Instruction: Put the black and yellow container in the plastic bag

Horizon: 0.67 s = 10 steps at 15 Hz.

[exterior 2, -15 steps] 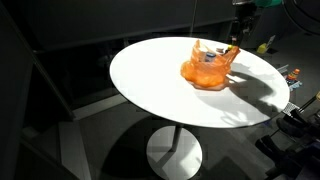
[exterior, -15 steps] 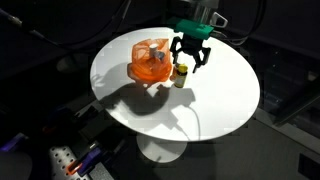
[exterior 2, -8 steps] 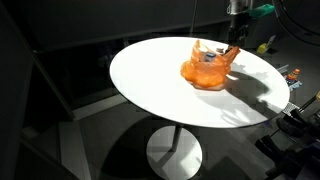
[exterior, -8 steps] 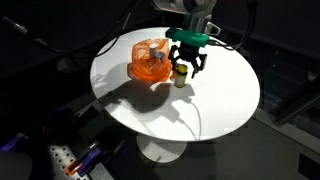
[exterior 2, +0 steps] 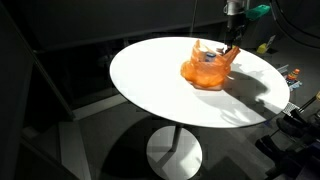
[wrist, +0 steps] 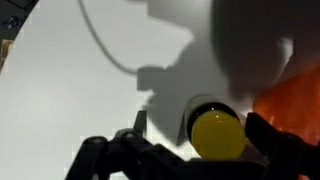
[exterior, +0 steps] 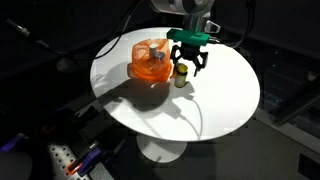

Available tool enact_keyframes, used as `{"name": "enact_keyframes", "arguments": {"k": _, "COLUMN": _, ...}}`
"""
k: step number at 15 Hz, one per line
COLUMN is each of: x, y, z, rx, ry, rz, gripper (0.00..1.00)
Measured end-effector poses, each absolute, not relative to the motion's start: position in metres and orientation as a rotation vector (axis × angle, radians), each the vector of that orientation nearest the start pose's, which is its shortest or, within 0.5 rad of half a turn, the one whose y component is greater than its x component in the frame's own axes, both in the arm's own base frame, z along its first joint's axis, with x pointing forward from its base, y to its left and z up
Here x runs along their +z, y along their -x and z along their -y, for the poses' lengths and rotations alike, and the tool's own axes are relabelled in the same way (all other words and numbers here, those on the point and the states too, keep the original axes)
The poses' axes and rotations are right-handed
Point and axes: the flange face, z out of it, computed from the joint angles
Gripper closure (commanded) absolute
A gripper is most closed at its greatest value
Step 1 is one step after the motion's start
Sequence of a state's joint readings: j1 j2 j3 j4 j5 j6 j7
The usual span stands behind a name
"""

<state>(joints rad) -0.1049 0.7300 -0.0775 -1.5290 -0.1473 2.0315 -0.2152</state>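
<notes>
One small black and yellow container (exterior: 181, 76) stands upright on the round white table (exterior: 215, 115), just beside the crumpled orange plastic bag (exterior: 150, 62) and outside it. The bag sits on the tabletop with its mouth facing up, and something dark shows through its thin skin in an exterior view. The gripper (exterior: 190, 69) hangs directly above the container with its jaws spread wide, one dark finger on either side of the container's top, and it has hold of nothing. In the wrist view the container's yellow cap (wrist: 218, 135) faces the camera with a thin dark rim behind it. It lies between the two fingers (wrist: 112, 155), with a strip of white table visible between the cap and the finger on the near side; the orange bag (wrist: 297, 92) fills the edge of that view just past the container. In an exterior view the bag (exterior 2: 207, 68) hides the container, and only the arm's lower end shows above the table (exterior 2: 150, 80).
</notes>
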Motion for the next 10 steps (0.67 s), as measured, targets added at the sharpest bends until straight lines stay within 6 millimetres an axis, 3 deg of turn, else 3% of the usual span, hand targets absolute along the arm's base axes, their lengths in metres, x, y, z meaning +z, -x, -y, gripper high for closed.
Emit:
{"name": "enact_keyframes", "arguments": {"k": 5, "x": 0.210, "y": -0.672, "z": 0.126, "rx": 0.410, "ry": 3.237, "rz": 0.215, "gripper": 0.00}}
{"name": "enact_keyframes", "arguments": {"k": 10, "x": 0.202, "y": -0.670, "z": 0.137, "rx": 0.285, "ry": 3.225, "rz": 0.233, "gripper": 0.00}}
